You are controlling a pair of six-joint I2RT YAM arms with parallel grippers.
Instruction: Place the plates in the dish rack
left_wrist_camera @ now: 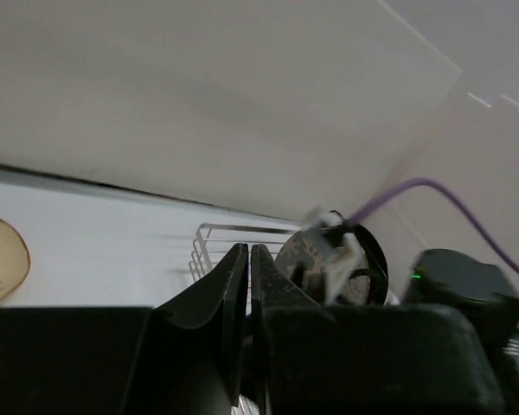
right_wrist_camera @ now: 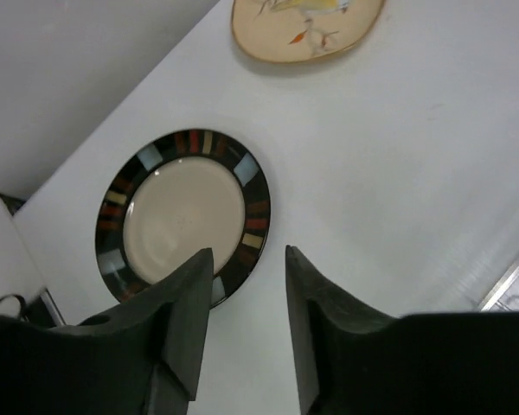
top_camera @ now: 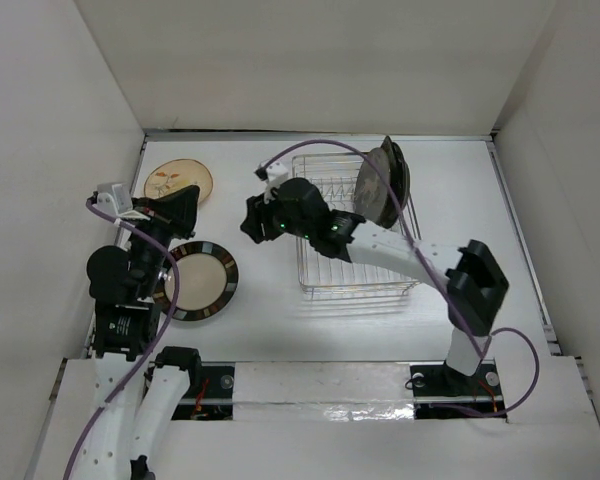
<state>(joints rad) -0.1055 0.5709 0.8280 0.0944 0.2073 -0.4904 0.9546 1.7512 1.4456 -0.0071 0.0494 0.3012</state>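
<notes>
The chrome wire dish rack (top_camera: 355, 240) stands right of centre, with dark plates (top_camera: 385, 182) upright in its back right end; the left wrist view shows the rack (left_wrist_camera: 209, 235) and a grey deer plate (left_wrist_camera: 304, 256) in it. A cream-centred plate with a dark striped rim (top_camera: 200, 280) (right_wrist_camera: 186, 216) lies flat on the table. The tan floral plate (top_camera: 178, 182) (right_wrist_camera: 304, 26) lies behind it. My left gripper (top_camera: 190, 200) (left_wrist_camera: 249, 252) is shut and empty, hovering between those two plates. My right gripper (top_camera: 250, 230) (right_wrist_camera: 248, 252) is open, empty, just right of the striped plate.
White walls enclose the table on the left, back and right. The right arm (top_camera: 410, 255) reaches across the front of the rack. A purple cable (top_camera: 380, 195) loops over the rack. The left arm's elbow (top_camera: 120, 275) sits beside the striped plate.
</notes>
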